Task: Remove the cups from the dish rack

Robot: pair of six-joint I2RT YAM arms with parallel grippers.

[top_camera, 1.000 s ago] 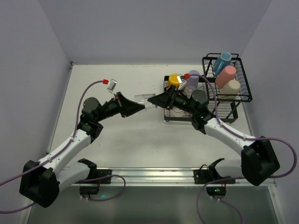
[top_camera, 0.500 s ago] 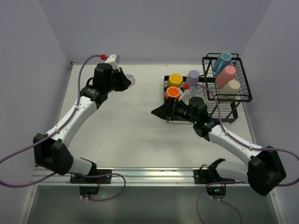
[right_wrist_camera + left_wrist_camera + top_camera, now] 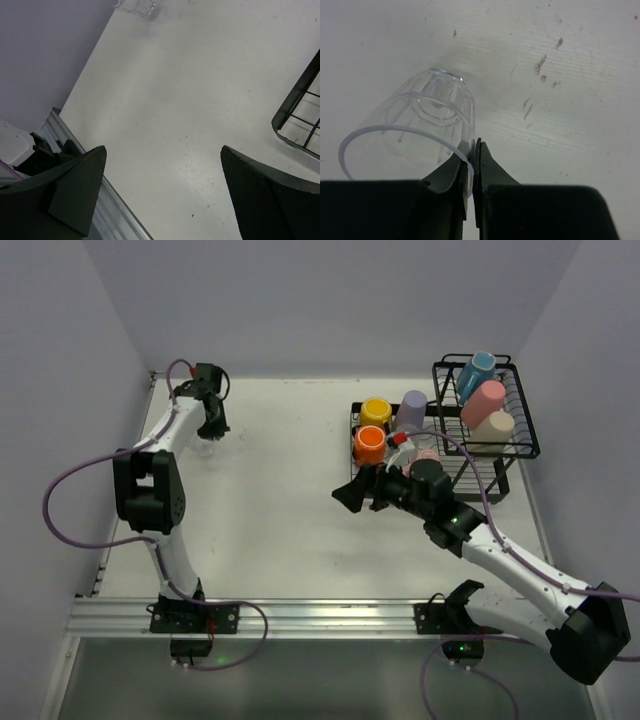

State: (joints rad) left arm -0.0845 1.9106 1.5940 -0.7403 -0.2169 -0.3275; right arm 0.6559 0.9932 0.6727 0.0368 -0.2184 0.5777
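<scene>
The left hand [image 3: 473, 150], stretched to the far corner of the table [image 3: 270, 520], pinches the clear glass [image 3: 415, 132] by its rim; the right hand [image 3: 352, 495] hovers spread beside the dish rack [image 3: 500, 457].

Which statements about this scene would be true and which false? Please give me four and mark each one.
1. The left fingers pinch the rim of the clear glass. True.
2. The right fingers hold the orange mug. False: they are open and empty; the orange mug sits in the dish rack's low tray.
3. The blue mug is in the dish rack's raised basket. True.
4. The yellow mug stands on the table. False: it sits in the low tray too.
</scene>
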